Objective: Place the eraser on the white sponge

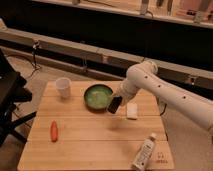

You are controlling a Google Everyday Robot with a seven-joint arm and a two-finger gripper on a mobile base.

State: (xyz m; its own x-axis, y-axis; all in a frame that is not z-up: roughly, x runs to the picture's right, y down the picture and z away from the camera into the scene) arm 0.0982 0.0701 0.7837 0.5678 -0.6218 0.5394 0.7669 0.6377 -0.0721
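The white sponge (132,110) lies flat on the wooden table (95,135), right of the green bowl (97,96). My gripper (115,103) hangs at the end of the white arm, just left of the sponge and at the bowl's right rim. A small black block, the eraser (114,104), sits at the gripper's tip, held above the table.
A white paper cup (62,87) stands at the back left. An orange carrot (54,130) lies at the front left. A white bottle (143,152) lies at the front right near the table's edge. A black chair is left of the table.
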